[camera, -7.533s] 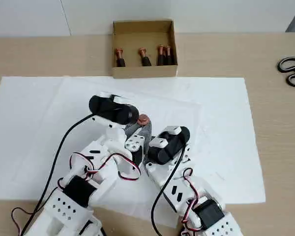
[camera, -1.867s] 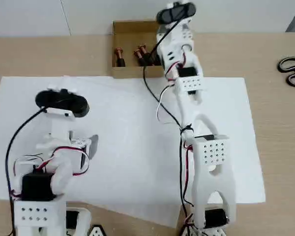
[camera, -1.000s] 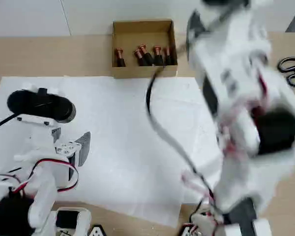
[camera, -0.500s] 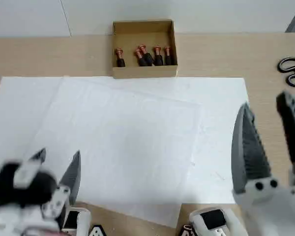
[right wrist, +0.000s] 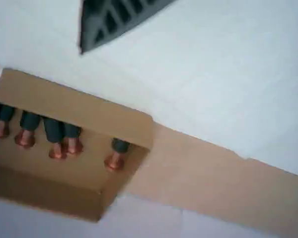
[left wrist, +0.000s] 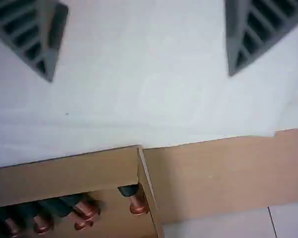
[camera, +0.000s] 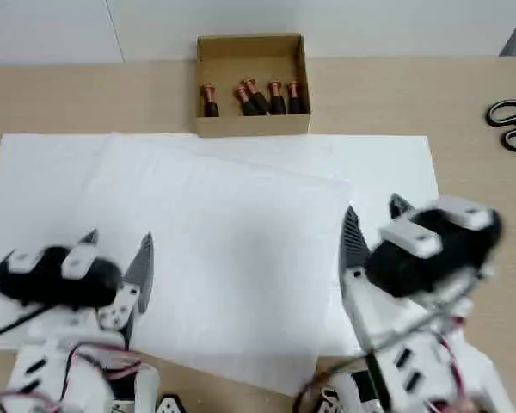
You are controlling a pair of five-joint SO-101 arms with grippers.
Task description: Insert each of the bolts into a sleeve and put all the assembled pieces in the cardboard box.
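High view: five assembled pieces (camera: 277, 101) inside far cardboard box (camera: 252, 126); left fingers (camera: 140, 265) wide, right fingers (camera: 353, 243) wide, both empty.

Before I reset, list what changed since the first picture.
Both arms pulled back from the paper to the near edge; left pincer and right pincer now open, empty. One more went in: the cardboard box holds five assembled pieces, up from four. Box, paper, scissors stayed put.
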